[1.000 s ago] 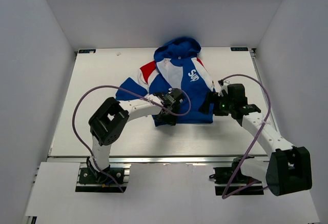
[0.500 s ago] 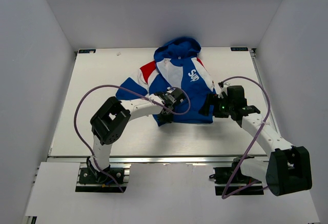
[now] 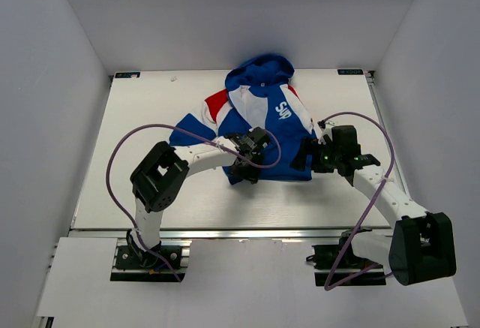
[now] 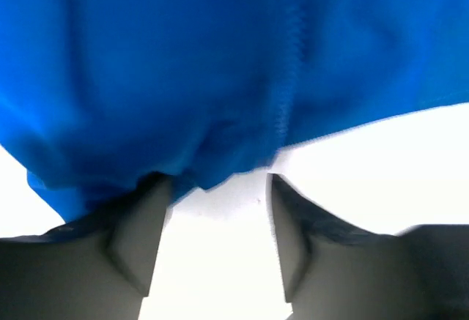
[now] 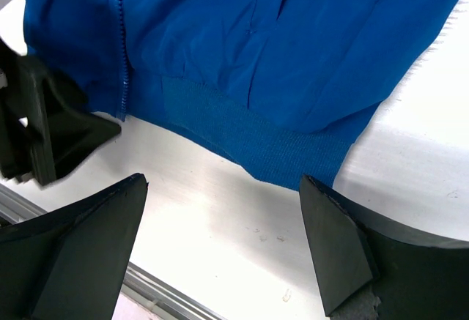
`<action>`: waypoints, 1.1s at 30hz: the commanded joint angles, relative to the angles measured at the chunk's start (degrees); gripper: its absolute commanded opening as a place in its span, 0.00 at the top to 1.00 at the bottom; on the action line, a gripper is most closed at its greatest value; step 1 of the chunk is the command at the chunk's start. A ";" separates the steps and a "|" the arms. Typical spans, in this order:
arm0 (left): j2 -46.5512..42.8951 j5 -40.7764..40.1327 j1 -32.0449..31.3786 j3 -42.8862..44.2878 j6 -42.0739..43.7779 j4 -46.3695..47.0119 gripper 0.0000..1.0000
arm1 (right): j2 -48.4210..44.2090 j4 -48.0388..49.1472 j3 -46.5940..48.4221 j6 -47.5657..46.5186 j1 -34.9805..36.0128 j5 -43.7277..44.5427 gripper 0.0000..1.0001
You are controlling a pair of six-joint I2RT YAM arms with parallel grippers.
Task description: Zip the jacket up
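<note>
The left hand has its fingers apart with bare bench showing between them, and nothing is clamped. Its tips sit right at the bottom hem of the jacket. The blue cloth droops over the tip of one finger, but the wrist view is too blurred to tell whether it actually touches. The line of zipper teeth runs away from this hand, just past its other finger.

The right hand is spread wide and holds nothing. The ribbed hem lies just beyond its fingertips, apart from them, over the bench. Off to one side of this hand the zipper meets the hem, and the left hand's dark body lies right next to that spot.

From above, the jacket lies flat on the bench between the two hands, hem towards them and hood on the far side.

Compared with a second ago, the left hand sits about where it was on the jacket front. The right hand and the jacket lie much as they did.
</note>
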 commanded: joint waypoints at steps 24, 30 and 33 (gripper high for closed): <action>-2.14 1.92 0.54 5.79 7.72 -0.30 0.35 | 1.00 -0.31 0.66 -2.06 0.04 -1.05 0.11; 0.75 1.39 0.54 4.74 6.94 -0.99 0.44 | 1.18 -0.31 0.57 -2.14 0.04 -0.78 0.11; 1.63 0.43 0.54 4.47 6.76 -1.43 0.46 | 1.35 -0.40 0.57 -2.14 0.12 -0.70 0.11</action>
